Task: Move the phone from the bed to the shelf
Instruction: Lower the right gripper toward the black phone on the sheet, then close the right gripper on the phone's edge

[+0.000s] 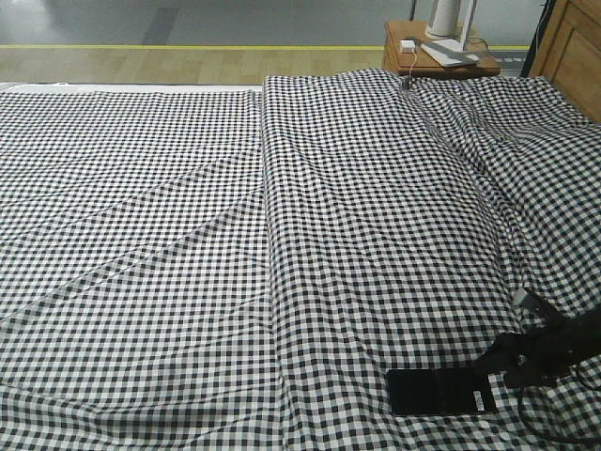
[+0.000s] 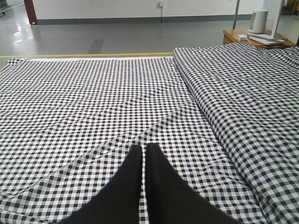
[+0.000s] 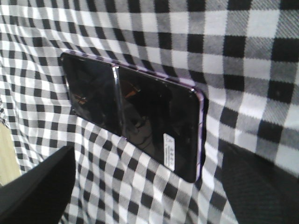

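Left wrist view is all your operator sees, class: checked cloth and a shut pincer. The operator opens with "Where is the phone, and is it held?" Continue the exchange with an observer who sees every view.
Observer: The phone lies flat on the bed, low on the right of the front view.
Operator: Is the right pincer anywhere near it?
Observer: Yes, the right pincer sits just at the phone's right end.
Operator: Has it gripped?
Observer: No. In the right wrist view its fingers stand apart, with bed showing between each one and the phone.
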You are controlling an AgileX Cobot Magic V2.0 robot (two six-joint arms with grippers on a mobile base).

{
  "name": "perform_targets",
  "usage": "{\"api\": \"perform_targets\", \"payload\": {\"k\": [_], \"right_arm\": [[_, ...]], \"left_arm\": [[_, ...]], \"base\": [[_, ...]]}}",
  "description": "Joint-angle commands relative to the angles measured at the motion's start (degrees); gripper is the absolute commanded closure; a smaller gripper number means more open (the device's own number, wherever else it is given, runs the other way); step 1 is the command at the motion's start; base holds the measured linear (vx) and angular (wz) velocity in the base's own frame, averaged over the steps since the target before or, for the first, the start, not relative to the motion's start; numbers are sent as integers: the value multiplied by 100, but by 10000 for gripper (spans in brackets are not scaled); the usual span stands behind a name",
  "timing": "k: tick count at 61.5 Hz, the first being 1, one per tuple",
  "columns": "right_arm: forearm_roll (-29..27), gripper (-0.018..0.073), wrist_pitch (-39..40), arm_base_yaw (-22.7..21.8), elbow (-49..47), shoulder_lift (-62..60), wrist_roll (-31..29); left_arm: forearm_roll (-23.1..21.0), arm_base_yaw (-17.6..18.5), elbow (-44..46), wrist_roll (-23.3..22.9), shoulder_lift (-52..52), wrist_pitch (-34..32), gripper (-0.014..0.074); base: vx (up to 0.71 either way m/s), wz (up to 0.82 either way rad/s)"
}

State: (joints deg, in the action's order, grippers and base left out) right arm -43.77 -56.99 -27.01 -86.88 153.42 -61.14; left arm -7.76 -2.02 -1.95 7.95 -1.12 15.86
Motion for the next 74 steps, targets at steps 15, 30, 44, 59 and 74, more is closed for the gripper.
{"api": "perform_targets", "payload": {"k": [15,30,44,59,74], "right_arm": [[-528,-35,-396,-23,-263,66,-298],[-958,-35,-516,-23,-263,373,-460],[-1397,-35,-722,-23,-263,641,-705],[-1742,-32,-1182,-23,-263,816,-963],[-1761,-4,-1370,-23,-263,864,-1036]], "left_arm": [[-55,-11,-13,-22,-39,-419,596],[-55,-11,-13,-22,-39,-419,596],[-55,-11,-13,-22,-39,-419,596],[-55,-11,-13,-22,-39,-419,596],[-55,-11,-13,-22,-39,-419,596]], "base": [[0,0],[0,0],[0,0],[0,0],[0,0]]}}
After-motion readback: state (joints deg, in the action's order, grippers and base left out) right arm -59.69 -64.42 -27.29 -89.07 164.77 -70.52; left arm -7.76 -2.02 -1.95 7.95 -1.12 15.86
